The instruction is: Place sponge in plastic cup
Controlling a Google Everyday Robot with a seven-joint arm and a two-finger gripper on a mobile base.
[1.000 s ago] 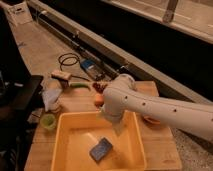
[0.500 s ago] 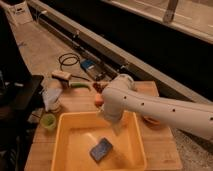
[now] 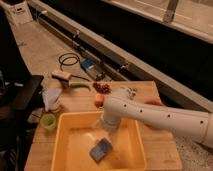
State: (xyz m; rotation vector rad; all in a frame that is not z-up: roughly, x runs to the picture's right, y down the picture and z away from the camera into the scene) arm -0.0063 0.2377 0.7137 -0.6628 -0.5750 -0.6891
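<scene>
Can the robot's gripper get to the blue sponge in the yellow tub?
Probably yes: the gripper hangs open over the tub, just above the sponge, and nothing lies between them.

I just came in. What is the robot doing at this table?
The robot's white arm reaches down into the yellow tub. Its gripper hangs open just above the blue sponge, which lies on the tub's floor and is not yet picked up. The light-green plastic cup stands on the wooden table beside the tub, outside it.
</scene>
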